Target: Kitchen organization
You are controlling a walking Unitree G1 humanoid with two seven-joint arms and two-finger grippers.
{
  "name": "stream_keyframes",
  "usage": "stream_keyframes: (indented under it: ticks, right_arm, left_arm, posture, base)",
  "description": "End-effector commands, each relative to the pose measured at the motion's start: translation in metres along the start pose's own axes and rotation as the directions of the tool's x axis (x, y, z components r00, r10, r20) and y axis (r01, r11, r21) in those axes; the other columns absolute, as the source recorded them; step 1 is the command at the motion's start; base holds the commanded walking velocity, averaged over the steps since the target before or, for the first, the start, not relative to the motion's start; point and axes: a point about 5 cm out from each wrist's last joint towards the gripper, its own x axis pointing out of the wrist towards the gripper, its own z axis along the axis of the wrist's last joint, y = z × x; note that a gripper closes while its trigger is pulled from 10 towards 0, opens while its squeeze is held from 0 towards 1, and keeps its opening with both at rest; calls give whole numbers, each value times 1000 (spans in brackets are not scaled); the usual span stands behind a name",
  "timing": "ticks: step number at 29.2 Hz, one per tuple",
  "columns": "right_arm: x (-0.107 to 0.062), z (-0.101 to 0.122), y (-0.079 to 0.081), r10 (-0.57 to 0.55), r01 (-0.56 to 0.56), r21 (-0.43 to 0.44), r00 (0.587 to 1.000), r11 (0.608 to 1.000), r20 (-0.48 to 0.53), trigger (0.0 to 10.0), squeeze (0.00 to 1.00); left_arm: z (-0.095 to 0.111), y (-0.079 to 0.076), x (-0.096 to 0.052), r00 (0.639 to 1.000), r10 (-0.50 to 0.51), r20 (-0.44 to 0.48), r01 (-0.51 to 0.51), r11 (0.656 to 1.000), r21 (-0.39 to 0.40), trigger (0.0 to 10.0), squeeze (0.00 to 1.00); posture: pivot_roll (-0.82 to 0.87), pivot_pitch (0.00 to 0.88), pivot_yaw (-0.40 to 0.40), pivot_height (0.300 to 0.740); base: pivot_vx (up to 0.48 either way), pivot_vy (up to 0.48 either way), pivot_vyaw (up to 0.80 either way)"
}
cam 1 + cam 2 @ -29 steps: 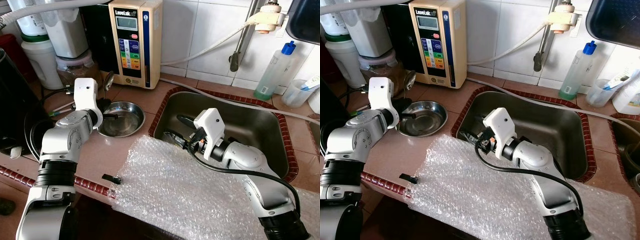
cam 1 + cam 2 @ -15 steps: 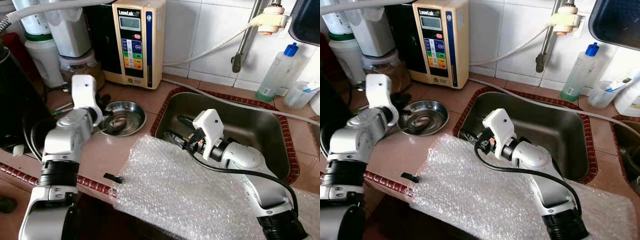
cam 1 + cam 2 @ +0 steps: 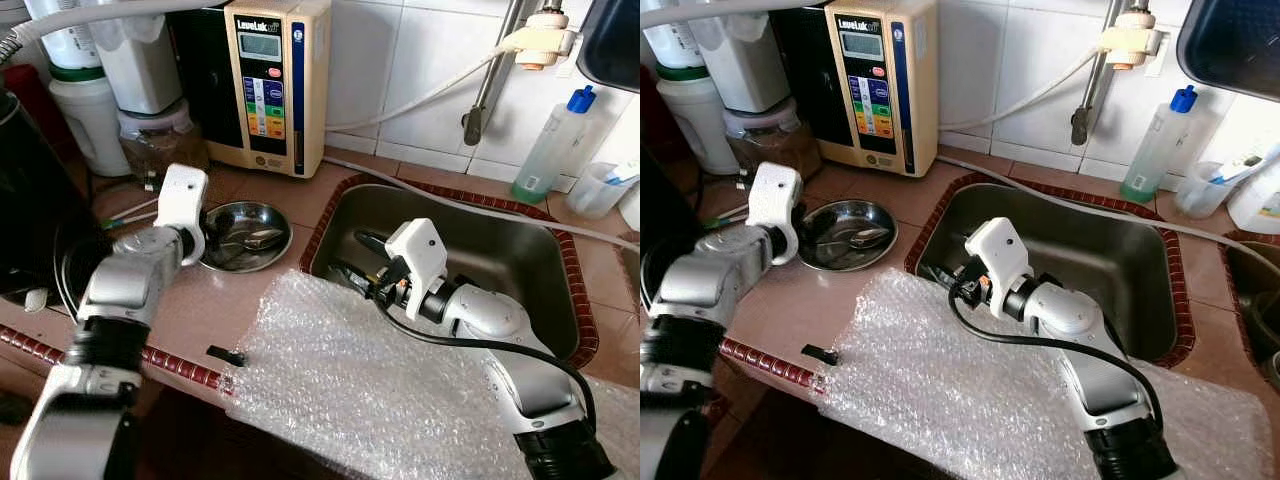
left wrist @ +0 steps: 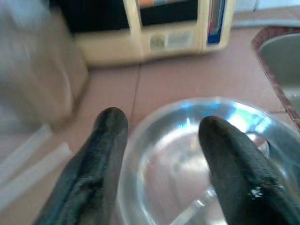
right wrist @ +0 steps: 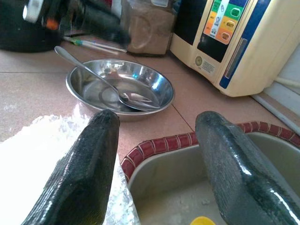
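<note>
A shallow steel bowl point(image 3: 281, 226) sits on the tiled counter left of the sink, with a spoon point(image 3: 258, 239) lying inside it. My left gripper point(image 3: 218, 222) is at the bowl's left rim, open. In the left wrist view its fingers point(image 4: 105, 140) straddle the left edge of the bowl point(image 4: 187, 154) and grip nothing. My right gripper point(image 3: 352, 258) hangs open at the left end of the sink point(image 3: 500, 250). The right wrist view looks between its fingers point(image 5: 93, 154) at the bowl point(image 5: 154, 86) and the spoon point(image 5: 89, 72).
A sheet of bubble wrap point(image 3: 380, 380) covers the counter's front edge under my right arm. A cream water ionizer point(image 3: 270, 80) stands behind the bowl, jars point(image 3: 90, 110) to its left. A blue-capped bottle point(image 3: 550, 145) stands behind the sink. A small black piece point(image 3: 225, 354) lies near the edge.
My left arm has turned its gripper a little, and its wrist now sits beside the bowl's left rim. The right arm has not moved.
</note>
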Motion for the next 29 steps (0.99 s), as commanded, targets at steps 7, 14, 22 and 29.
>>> stream_keyframes:
  ticks: [7,14,22,29]
  right_arm:
    - [-1,2,0,1,-1,-6,1000,1000,9,10000,0]
    - [-3,3,0,0,0,-9,1000,1000,7,10000,0]
    - [-3,4,0,5,-5,-10,1000,1000,10,10000,0]
    - [-2,5,0,6,-6,-14,1000,1000,11,10000,0]
  left_arm:
    - [1,7,0,994,-108,17,103,980,169,10000,0]
    - [-14,4,2,972,-231,-36,234,949,214,10000,0]
    - [-30,4,9,968,-235,-83,248,943,223,0,0]
    - [-41,4,12,965,-214,-153,241,952,190,0,0]
  posture:
    - [26,0,17,740]
    - [15,0,17,740]
    - [13,0,11,740]
    - [11,0,15,740]
  base:
    - [0,0,0]
    - [0,0,0]
    - [0,0,0]
    - [0,0,0]
